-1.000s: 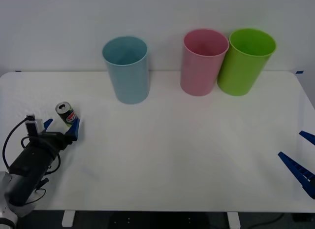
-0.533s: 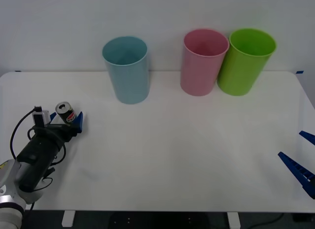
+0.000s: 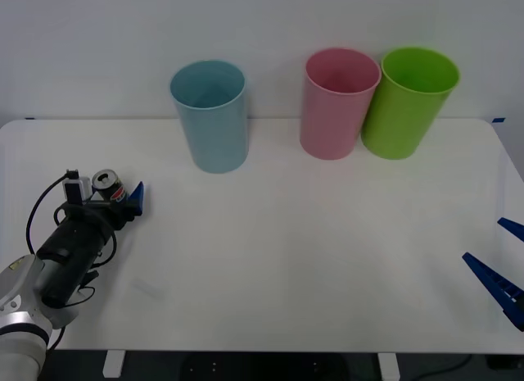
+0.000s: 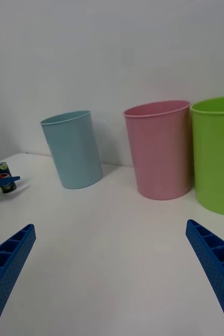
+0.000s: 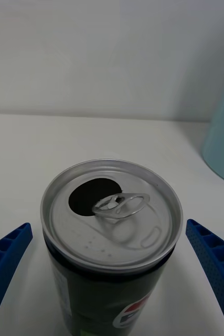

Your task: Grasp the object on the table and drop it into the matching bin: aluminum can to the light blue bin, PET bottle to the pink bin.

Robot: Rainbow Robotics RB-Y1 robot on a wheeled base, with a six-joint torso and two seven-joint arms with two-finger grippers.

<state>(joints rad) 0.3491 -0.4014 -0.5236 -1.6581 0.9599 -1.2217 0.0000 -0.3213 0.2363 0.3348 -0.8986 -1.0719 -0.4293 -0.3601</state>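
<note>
The aluminum can stands upright near the left edge of the table, open at the top with its pull tab raised, well apart from the bins at the far side. My left gripper brackets it: fingers spread, one blue finger on each side of the can body, neither pad touching yet. In the left wrist view the can sits centred between the two fingers, so alignment looks good.

Procedure for this step, as I judge it: close evenly on the can's mid-body, below the rim. Apply moderate force only, since an opened can is likely to dent or slip. Confirm a firm hold before lifting.

My left arm reaches forward low over the table, wrist roughly level, its cable looping behind.

The light blue bin stands to the right and farther back; the pink bin stands beyond it.

My right gripper waits at the table's right edge, fingers apart and holding nothing.
</note>
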